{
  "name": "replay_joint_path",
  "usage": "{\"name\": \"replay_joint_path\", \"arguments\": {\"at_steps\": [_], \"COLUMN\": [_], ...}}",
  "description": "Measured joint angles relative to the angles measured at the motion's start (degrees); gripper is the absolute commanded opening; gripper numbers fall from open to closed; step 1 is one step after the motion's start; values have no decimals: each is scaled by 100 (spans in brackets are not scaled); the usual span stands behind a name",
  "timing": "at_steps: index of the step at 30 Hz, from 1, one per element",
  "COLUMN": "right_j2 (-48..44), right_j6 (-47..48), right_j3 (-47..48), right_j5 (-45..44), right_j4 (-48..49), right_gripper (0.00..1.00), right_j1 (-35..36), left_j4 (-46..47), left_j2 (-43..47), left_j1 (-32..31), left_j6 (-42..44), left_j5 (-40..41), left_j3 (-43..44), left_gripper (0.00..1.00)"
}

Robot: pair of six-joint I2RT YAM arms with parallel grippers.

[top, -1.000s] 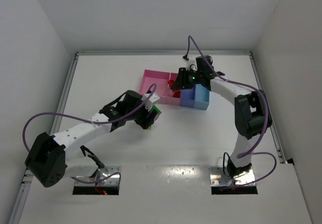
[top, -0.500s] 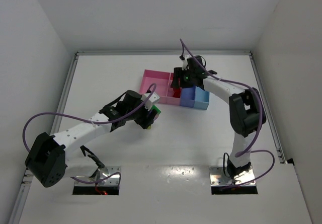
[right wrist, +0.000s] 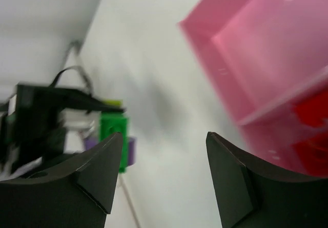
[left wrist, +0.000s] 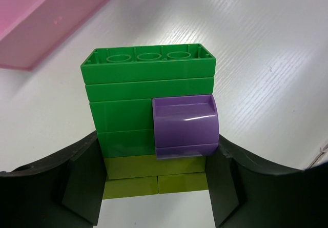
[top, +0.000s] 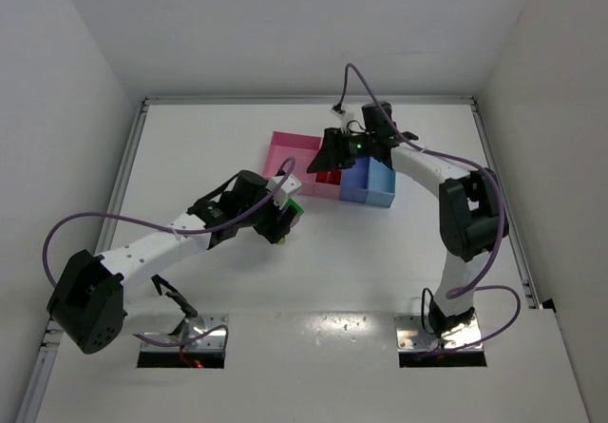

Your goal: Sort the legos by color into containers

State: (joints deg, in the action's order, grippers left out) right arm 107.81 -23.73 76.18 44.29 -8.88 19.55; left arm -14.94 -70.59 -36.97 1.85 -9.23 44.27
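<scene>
The left jaws are clenched on a joined stack of legos [left wrist: 148, 110]: green bricks, a purple curved piece [left wrist: 185, 128] on their face, and yellow-green bricks [left wrist: 154, 179] at the base, where both pads press. The stack sits near the 4 joined containers [top: 288, 155], off their wide pink end and apart from them. It is held clear of the tabletop [top: 380, 252]. With 3 colours locked together, it probably waits outside because it needs splitting first. The right jaws stand apart and empty above the containers' narrower pink bin [top: 323, 192], where red bricks [right wrist: 312, 125] lie, so reds seemingly belong there.
</scene>
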Motion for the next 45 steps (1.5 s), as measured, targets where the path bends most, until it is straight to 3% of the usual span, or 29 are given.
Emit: {"name": "replay_joint_path", "arguments": {"at_steps": [6,14,28,38,40,41,45], "right_j2": [0,2,101,223,223,223,223], "right_j6": [-76,-103,4,223,264,273,232], "right_j3": [-293,-439,-448,-452,-455,-463,-498], "right_j5": [1342,1884,1939,1403,1360,1362,1554], "right_j4": [199,264,247,28,17,20,52], "right_gripper": [67,67,67,70,64,52,22], "right_j1": [275,767,883,866,866,866,866], "left_j4": [0,2,-101,-66,-59,-59,-87], "left_j2": [0,-2,-2,-2,-2,-2,-13], "left_j1": [0,0,0,0,0,0,0], "left_j6": [0,0,0,-2,-2,-2,-13], "left_j5": [0,0,4,0,0,2,9], "left_j3": [0,0,-4,-31,-31,-31,-31], "left_gripper": [26,26,26,26,26,26,26]}}
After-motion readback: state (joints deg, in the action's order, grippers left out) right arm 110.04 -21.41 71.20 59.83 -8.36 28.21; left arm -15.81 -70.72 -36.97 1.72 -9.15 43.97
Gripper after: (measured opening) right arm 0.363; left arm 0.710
